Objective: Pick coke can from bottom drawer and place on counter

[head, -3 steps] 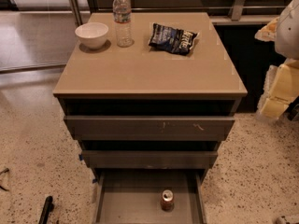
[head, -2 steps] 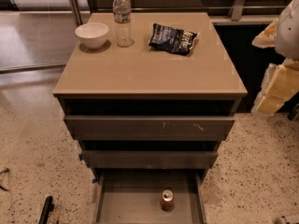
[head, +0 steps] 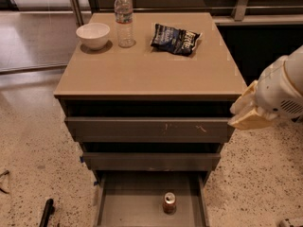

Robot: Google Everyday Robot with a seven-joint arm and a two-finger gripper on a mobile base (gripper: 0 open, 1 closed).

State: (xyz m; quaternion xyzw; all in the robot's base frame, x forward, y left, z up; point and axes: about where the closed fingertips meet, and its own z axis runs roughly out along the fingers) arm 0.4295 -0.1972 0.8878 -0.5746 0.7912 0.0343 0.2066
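Can: small red-brown metal can [head: 169,203] upright in shallow grey bottom drawer [head: 129,208], under front edge of tan worktop [head: 142,74].
Tool: pale tool [head: 248,112] off front-right corner; cannot tell whether open or closed.
Progress: grasp, lift, placing all remain.

The gripper [head: 246,113] (far right) has swung lower — nearer the cabinet [head: 147,129].

The counter [head: 142,74] is tan-beige, the bottom drawer [head: 132,209] flat grey, the can [head: 169,203] in it red-brown with a silver top. The gripper [head: 245,113] — cream, on a white arm [head: 284,86] — hangs right of the counter. White bowl [head: 93,34], dark blue bag [head: 175,38], speckled floor [head: 33,145].
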